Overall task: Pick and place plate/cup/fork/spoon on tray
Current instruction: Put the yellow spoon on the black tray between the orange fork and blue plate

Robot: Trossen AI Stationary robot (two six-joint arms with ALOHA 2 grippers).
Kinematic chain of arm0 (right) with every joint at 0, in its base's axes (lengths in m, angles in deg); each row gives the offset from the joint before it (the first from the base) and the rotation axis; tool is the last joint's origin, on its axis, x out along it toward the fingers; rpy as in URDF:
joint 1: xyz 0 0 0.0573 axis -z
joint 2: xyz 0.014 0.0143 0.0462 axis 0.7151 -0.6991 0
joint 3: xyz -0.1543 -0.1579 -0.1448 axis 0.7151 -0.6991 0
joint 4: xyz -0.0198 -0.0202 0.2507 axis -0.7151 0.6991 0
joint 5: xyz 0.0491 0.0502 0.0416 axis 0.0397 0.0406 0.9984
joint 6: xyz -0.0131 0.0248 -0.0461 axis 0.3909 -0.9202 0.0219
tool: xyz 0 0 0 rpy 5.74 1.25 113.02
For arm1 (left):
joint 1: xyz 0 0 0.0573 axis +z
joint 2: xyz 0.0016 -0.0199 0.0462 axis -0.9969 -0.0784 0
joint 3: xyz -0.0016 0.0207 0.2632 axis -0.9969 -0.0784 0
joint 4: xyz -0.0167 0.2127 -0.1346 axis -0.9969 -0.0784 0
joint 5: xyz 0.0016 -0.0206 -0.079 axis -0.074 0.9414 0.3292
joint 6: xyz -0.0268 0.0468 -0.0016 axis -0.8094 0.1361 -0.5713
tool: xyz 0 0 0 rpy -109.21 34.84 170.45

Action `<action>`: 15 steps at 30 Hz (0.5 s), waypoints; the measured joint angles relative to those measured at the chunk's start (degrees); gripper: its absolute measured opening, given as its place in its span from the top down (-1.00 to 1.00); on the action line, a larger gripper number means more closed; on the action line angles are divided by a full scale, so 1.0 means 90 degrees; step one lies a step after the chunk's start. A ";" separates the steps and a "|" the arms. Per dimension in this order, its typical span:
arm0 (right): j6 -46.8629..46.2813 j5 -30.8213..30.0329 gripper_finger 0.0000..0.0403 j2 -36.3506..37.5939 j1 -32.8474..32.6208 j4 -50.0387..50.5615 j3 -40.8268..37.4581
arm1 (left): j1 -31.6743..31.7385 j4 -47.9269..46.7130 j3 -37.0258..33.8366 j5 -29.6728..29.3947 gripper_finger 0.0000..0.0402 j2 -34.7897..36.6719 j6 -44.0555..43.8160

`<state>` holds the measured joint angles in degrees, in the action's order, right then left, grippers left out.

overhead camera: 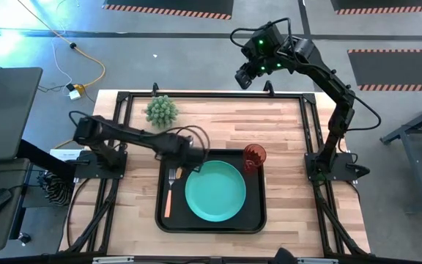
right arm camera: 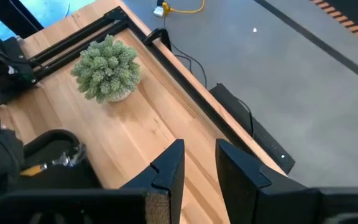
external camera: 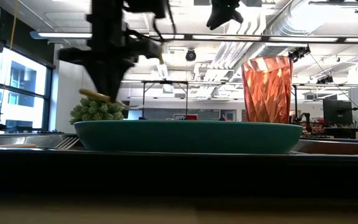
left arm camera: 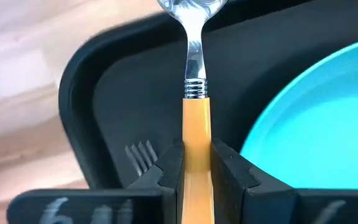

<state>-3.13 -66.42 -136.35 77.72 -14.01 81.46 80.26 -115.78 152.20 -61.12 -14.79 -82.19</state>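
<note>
The black tray (overhead camera: 253, 213) lies at the table's middle near edge. The teal plate (overhead camera: 215, 192) lies flat in it, and the fork (overhead camera: 170, 192) lies on the tray floor left of the plate. The red-orange cup (overhead camera: 254, 156) stands upright at the tray's far right corner. My left gripper (overhead camera: 189, 158) hovers over the tray's far left part, shut on the spoon (left arm camera: 194, 74). My right gripper (overhead camera: 249, 72) is open and empty, raised beyond the table's far edge. My left gripper pinches the spoon's orange handle (left arm camera: 196, 124) between its two fingers, the handle running nearly level across the fingers. The silver bowl (left arm camera: 191, 9) sticks out to one side of the fingertips. The spoon is lifted clear above the tray floor (left arm camera: 104, 93); its handle end (external camera: 95, 95) shows above the plate's rim.
A spiky green potted plant (overhead camera: 161, 110) stands on the wood at the far left, beyond the tray. Bare wood lies left and right of the tray. A black frame runs round the table's edge (overhead camera: 211, 96).
</note>
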 joint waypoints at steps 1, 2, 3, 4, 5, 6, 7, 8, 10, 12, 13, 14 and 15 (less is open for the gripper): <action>-0.0019 0.0039 0.59 0.0002 0.0000 0.0019 0.0000 | -0.0077 0.0053 -0.0160 -0.0028 0.78 0.0143 -0.0184; -0.0018 0.0082 0.59 0.0000 0.0000 0.0029 0.0000 | -0.0155 0.0063 -0.0319 -0.0080 0.78 0.0274 -0.0385; -0.0028 0.0127 0.59 0.0000 0.0000 0.0029 0.0000 | -0.0226 0.0052 -0.0491 -0.0123 0.78 0.0409 -0.0599; -0.0082 0.0137 0.59 0.0000 0.0000 0.0029 0.0000 | -0.0296 0.0034 -0.0647 -0.0156 0.78 0.0538 -0.0840; -0.0161 0.0138 0.59 0.0000 0.0000 0.0029 0.0000 | -0.0370 0.0028 -0.0759 -0.0195 0.78 0.0641 -0.1071; -0.0235 0.0138 0.59 0.0000 0.0000 0.0029 0.0000 | -0.0447 0.0064 -0.0862 -0.0234 0.78 0.0743 -0.1271; -0.0333 0.0140 0.59 0.0000 0.0000 0.0029 0.0000 | -0.0531 0.0080 -0.0948 -0.0275 0.78 0.0819 -0.1439; -0.0399 0.0140 0.59 0.0000 0.0000 0.0029 0.0000 | -0.0622 0.0073 -0.1016 -0.0335 0.77 0.0869 -0.1619; -0.0528 0.0140 0.59 0.0000 0.0000 0.0027 0.0000 | -0.0813 0.0092 -0.1097 -0.0470 0.77 0.0897 -0.1962; -0.0658 0.0140 0.59 0.0000 0.0000 0.0027 0.0000 | -0.0988 0.0096 -0.1156 -0.0523 0.76 0.0897 -0.2290; -0.0727 0.0140 0.59 0.0000 0.0000 0.0027 0.0000 | -0.1069 0.0145 -0.1191 -0.0546 0.76 0.0894 -0.2440; -0.0798 0.0140 0.59 0.0000 0.0000 0.0028 0.0000 | -0.1142 0.0227 -0.1216 -0.0557 0.76 0.0857 -0.2558; -0.0844 0.0140 0.59 0.0000 0.0000 0.0027 0.0000 | -0.1213 0.0287 -0.1219 -0.0582 0.76 0.0813 -0.2665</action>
<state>-10.72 -65.16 -136.35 77.72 -13.77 81.46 69.34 -113.20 141.23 -66.35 -7.48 -106.18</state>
